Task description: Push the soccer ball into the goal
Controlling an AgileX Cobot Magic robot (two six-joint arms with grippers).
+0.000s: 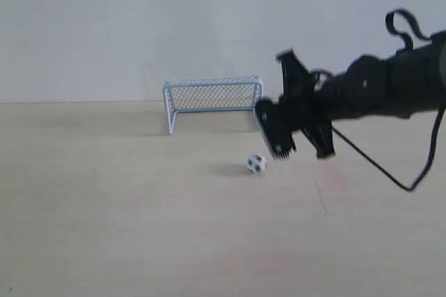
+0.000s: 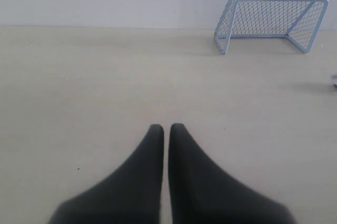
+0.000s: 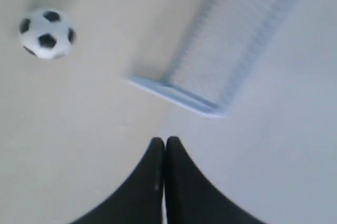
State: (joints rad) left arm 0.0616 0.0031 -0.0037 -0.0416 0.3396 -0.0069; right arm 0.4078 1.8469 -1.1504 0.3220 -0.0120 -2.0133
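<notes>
- Over the near tabletop [image 2: 79,77], the left gripper [image 2: 166,128] hung with its jaws pressed together on nothing, well apart from the ball, probably parked clear of the play.
- Further in, the soccer ball [image 1: 256,164] rested on the table, in front of the goal and off toward its right post.
- Near the ball, the right gripper [image 3: 165,142] was clenched and empty, its blunt tip suited to nudging.
- Beyond, the goal [image 1: 212,96] stood against the wall [image 1: 139,18], its mouth open toward the ball.

One soccer ball [image 1: 256,164], seemingly one goal [image 1: 212,82]
</notes>
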